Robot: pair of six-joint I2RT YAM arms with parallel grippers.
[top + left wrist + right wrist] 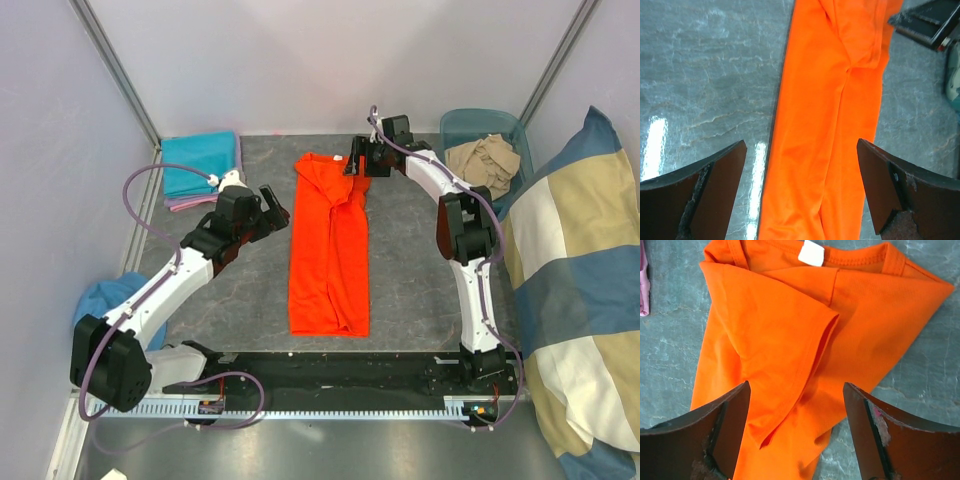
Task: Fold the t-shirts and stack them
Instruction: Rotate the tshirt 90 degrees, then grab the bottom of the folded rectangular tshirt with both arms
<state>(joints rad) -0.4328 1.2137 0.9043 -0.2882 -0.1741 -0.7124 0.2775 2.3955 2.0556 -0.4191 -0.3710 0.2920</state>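
Lying lengthwise down the middle of the bench (230,290), the orange t-shirt (330,250) had its sides turned in to make a long narrow strip, a shape that looked ready for a crosswise fold. The right arm's fingers (715,440) hovered spread wide and empty over the collar end. They straddled a sleeve (785,355) folded in across the chest, just below the white neck label (811,252). That placing suggested a pinch near the collar to carry it toward the hem. The left arm's fingers (705,200), also fully apart and holding nothing, hung near the strip's left edge, seemingly to share the lift or pin the cloth.

In the far left corner a teal tee (200,162) lay folded on a pink-lilac tee (180,203), likely the stack awaiting the orange one. A beige tee (487,160) sat crumpled in a bin (460,122) at the far right, behind the right arm. A big blue-and-beige cushion (570,280) crowded the right side, and a blue cloth (95,300) lay by the left arm's base. Neither lay across the strip.
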